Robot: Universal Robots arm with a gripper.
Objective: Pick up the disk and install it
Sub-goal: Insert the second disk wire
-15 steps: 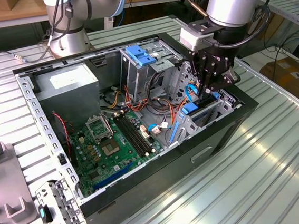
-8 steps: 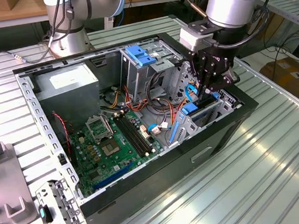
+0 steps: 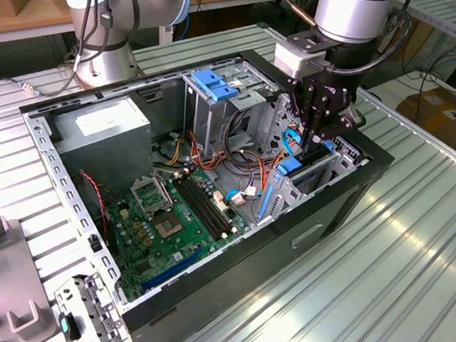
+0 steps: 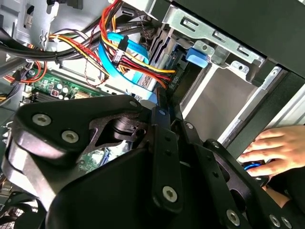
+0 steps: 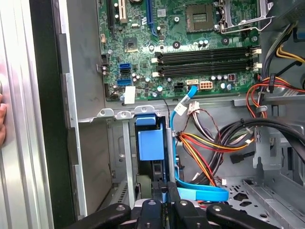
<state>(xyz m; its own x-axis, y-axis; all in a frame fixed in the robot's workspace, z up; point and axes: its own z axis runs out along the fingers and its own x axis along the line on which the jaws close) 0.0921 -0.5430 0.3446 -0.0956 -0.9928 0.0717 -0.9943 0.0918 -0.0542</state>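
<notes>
While in cage: gripper [image 3: 319, 134] (cables [image 5: 214, 143] beside).

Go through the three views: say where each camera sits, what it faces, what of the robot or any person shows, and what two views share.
Exterior view: off the arm, above the table, looking down into the open case; the arm and gripper reach into the drive bay.
Second wrist view: on the wrist, looking past the gripper at cables, the bay and a person's hand.
First wrist view: on the wrist, looking over the gripper at the motherboard.
Both wrist views share the flat blue cable.
</notes>
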